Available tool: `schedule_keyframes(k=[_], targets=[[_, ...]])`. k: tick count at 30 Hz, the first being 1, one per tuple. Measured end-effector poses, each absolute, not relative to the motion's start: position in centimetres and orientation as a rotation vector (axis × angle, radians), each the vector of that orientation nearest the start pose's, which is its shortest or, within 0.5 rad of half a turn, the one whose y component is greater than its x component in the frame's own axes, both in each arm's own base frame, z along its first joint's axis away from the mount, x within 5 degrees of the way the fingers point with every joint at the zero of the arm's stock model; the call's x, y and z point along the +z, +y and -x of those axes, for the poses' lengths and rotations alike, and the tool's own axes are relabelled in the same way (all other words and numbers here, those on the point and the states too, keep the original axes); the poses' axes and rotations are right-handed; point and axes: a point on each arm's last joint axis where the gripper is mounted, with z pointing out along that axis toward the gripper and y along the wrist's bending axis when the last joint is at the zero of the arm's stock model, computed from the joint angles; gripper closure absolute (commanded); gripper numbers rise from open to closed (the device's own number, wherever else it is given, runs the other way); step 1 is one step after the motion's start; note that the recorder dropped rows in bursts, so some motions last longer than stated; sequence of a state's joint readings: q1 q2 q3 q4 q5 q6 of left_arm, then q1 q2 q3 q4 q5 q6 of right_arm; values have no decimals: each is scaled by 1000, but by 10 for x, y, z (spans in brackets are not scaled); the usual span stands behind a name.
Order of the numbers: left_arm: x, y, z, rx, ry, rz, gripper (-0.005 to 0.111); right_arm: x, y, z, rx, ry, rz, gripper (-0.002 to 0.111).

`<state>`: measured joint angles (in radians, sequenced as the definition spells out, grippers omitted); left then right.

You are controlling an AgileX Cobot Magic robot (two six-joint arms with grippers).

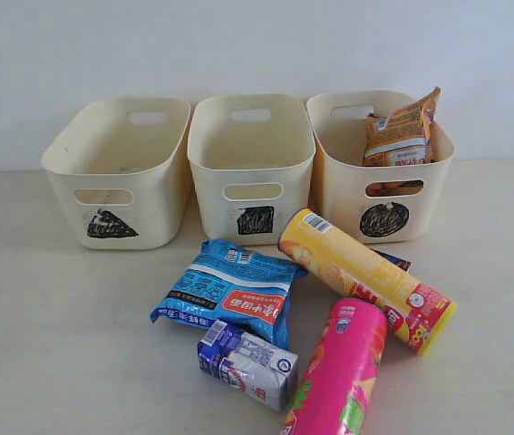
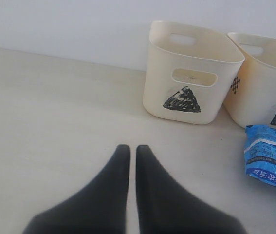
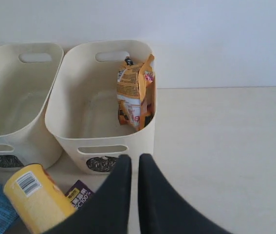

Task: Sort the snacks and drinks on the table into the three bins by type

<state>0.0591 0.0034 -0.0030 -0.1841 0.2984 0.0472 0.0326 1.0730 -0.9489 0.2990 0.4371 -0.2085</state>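
Three cream bins stand in a row: triangle [image 1: 152, 195], square [image 1: 211, 204], circle [image 1: 343, 195]. An orange-brown packet [image 1: 402, 131] leans inside the circle bin. In front lie a blue packet [image 1: 229, 290], a yellow-red chip tube [image 1: 365, 276], a pink tube [image 1: 343, 367] and a white-and-blue carton [image 1: 247, 362]. The purple carton [image 3: 79, 197] peeks from behind the yellow tube [image 3: 38, 197]. My left gripper [image 2: 133, 148] is shut and empty over bare table, short of the triangle bin [image 2: 191, 73]. My right gripper [image 3: 135, 158] is shut and empty before the circle bin [image 3: 103, 139]. Only a sliver of my right gripper shows in the exterior view.
A pale wall rises right behind the bins. The blue packet [image 2: 271, 158] lies off to one side of the left gripper, below the square bin [image 2: 266, 83]. Bare tabletop stretches left of the triangle bin and right of the circle bin.
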Motion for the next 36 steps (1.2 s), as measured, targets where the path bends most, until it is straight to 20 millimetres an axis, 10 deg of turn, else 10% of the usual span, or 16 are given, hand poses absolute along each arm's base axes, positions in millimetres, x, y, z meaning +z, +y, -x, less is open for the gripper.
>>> schedule_keyframes(k=[19, 36], targets=[[187, -2, -55, -98, 1774, 128, 103, 331, 14, -75, 181, 1716, 59, 107], [187, -2, -55, -98, 1774, 128, 103, 260, 13, -59, 277, 1675, -54, 107]])
